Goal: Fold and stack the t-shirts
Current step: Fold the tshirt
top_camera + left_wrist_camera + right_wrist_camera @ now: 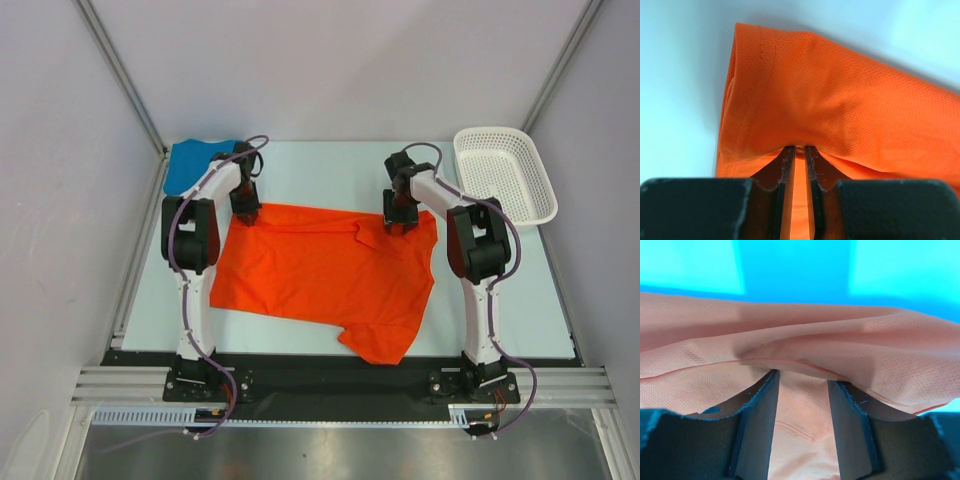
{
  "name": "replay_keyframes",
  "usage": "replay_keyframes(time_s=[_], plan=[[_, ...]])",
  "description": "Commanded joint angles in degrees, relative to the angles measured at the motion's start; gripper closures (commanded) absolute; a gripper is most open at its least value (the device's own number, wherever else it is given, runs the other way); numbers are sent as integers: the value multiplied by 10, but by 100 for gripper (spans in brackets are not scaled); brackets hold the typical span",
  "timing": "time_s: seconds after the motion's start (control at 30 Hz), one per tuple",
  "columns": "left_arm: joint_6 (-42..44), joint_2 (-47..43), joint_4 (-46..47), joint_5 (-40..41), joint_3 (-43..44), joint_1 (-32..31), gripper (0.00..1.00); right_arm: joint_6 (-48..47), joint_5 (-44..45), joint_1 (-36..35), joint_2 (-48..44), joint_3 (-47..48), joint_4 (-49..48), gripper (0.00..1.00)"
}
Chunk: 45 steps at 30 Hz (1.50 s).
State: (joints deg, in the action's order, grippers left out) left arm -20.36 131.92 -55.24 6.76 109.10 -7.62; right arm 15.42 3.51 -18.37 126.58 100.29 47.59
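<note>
The orange-red t-shirt (pixel 325 275) lies spread flat on the table, one sleeve hanging toward the near edge. My left gripper (pixel 247 212) is at its far left corner. In the left wrist view the gripper (pixel 800 147) is shut on a pinch of the orange cloth (pixel 840 95). My right gripper (pixel 400 222) is at the shirt's far right part, beside a small fold. In the right wrist view the gripper (pixel 802 375) is opening at a ridge of the shirt (pixel 790 325) with its jaws a little apart. The blue t-shirt (pixel 195 165) lies folded flat at the far left corner.
A white perforated basket (pixel 505 175) stands at the far right of the table. Grey walls close in the table on three sides. The arm bases sit on a black rail at the near edge.
</note>
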Motion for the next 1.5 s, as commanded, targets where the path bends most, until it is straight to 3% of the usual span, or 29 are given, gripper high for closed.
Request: replay_keyframes(time_s=[0.0,0.07,0.37,0.47,0.83,1.27,1.47], plan=[[11,-1,52,-4,-8,8,82,7,-23,-6,-9,-29,-15,50],[10,-38,76,-8,-50,8,80,6,-25,-12,-42,-45,-17,48],[-1,-245,116,-14,-180,2,59,41,-49,-12,-194,-132,-12,35],[0,-297,121,-18,-231,3,57,65,-78,-9,-219,-168,-17,33],[-58,-526,151,-79,-472,2,59,188,-148,11,-263,-316,-154,49],[-64,-591,135,-102,-511,-6,60,195,-156,36,-238,-391,-230,51],[-62,-595,128,-95,-500,-7,60,195,-162,37,-224,-386,-240,59]])
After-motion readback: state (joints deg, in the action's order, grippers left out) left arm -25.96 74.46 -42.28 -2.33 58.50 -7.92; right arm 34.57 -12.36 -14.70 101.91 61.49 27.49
